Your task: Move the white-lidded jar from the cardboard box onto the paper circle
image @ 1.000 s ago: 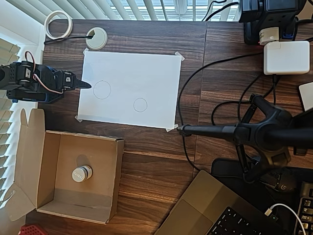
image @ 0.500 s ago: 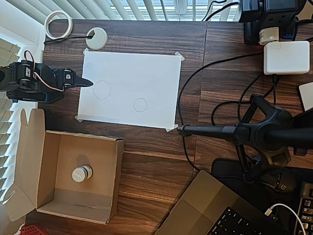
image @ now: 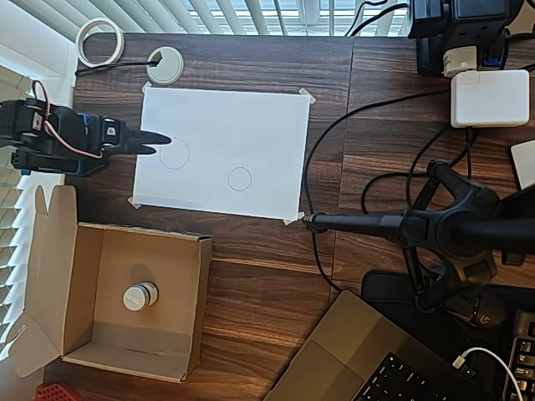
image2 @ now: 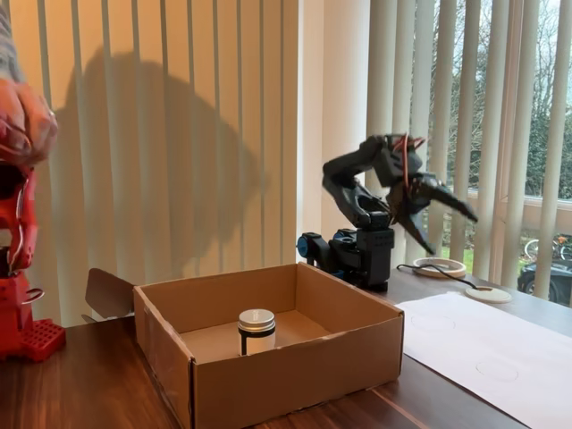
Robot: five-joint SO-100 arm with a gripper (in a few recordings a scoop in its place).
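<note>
Overhead, the arm's base is cut off by the left edge, and the box's long flap runs out of frame at lower left; in the fixed view the drawn circles on the paper are faint and hard to trace, and the jar's lower part is hidden behind the box's front wall. The label on the jar's lid is too small to read. The pincer is released and holds nothing: in the fixed view its two dark fingers spread apart in the air, well above the bench. Overhead, its tips reach over the left margin of the paper, just beside the larger drawn circle. The jar stands upright on the floor of the box, at lower left overhead, well apart from the pincer and below it in that view. The small circle lies bare to the right of the larger one, farther from the pincer. Compared with half a second ago, the pincer has advanced to the right, from the paper's edge onto the sheet, and its fingers have parted; jar, box and paper are unmoved.
</note>
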